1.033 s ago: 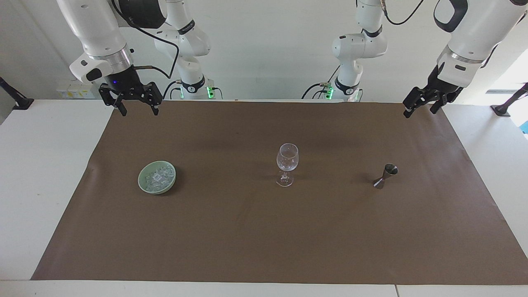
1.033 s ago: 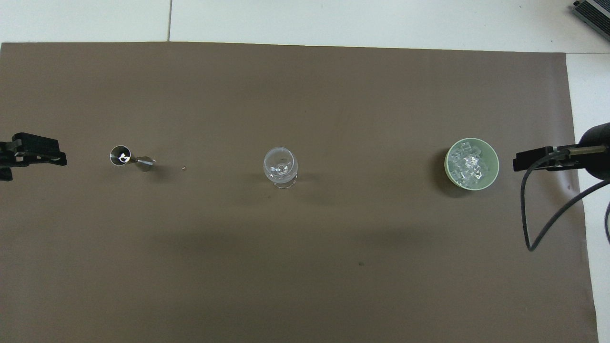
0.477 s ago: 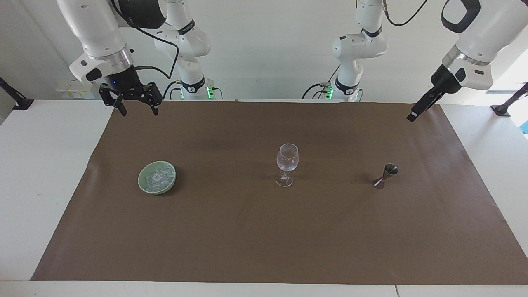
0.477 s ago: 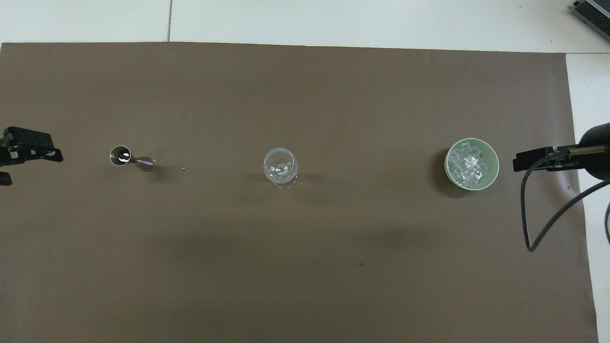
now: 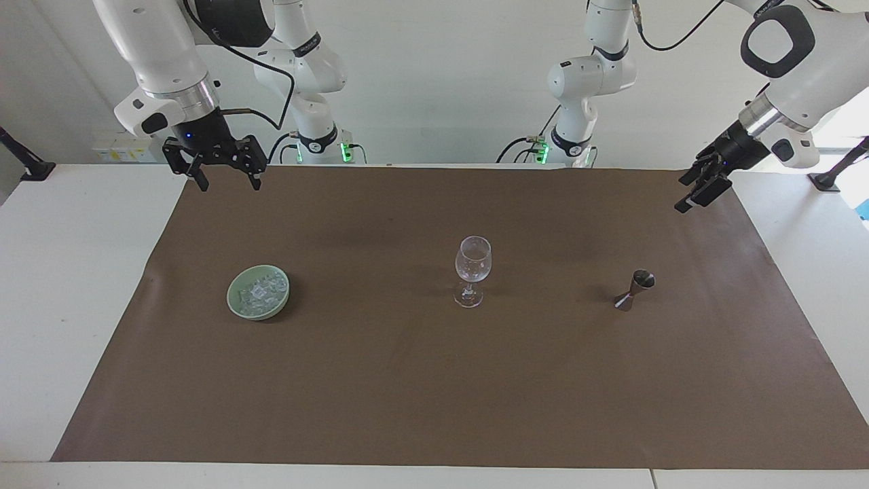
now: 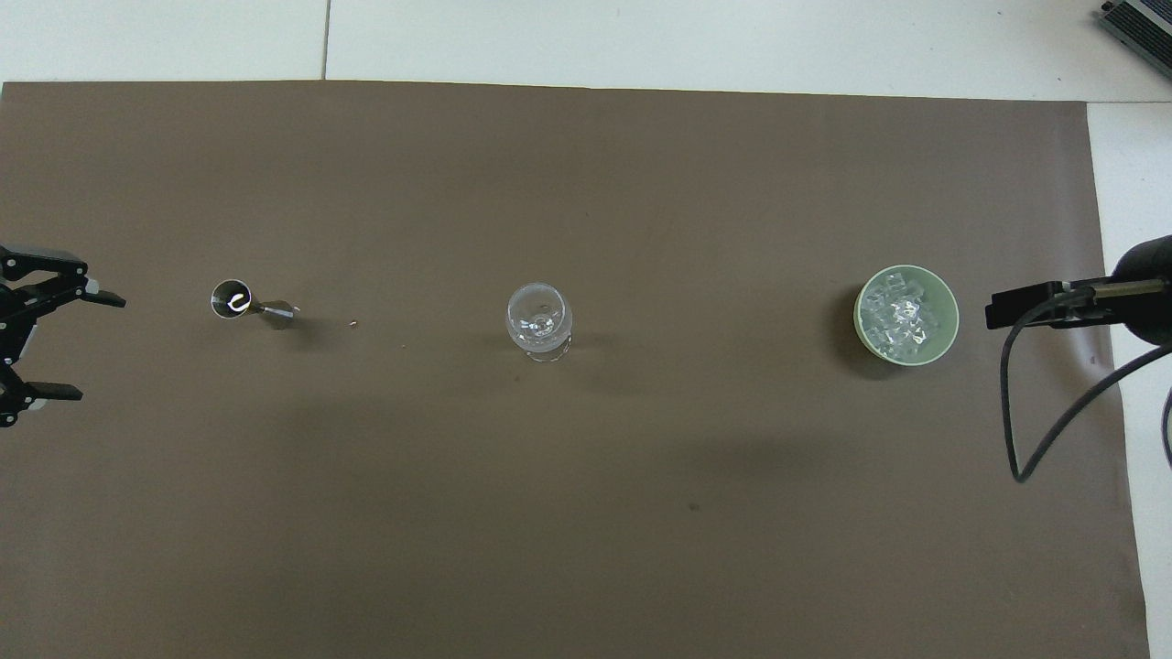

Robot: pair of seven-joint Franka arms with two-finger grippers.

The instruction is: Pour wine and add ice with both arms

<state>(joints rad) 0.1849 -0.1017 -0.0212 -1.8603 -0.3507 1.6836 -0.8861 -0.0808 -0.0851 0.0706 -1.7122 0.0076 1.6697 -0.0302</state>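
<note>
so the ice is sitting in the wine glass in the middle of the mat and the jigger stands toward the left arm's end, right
Not quite. The ice is in the pale green bowl toward the right arm's end, as the overhead view shows. The wine glass in the middle of the mat holds no heap of ice. The jigger does stand toward the left arm's end.

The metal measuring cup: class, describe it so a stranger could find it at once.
On the brown mat, three things stand in a row. The metal measuring cup is the one toward the left arm's end, beside the wine glass. It alone is small, dark metal and hourglass-shaped.
</note>
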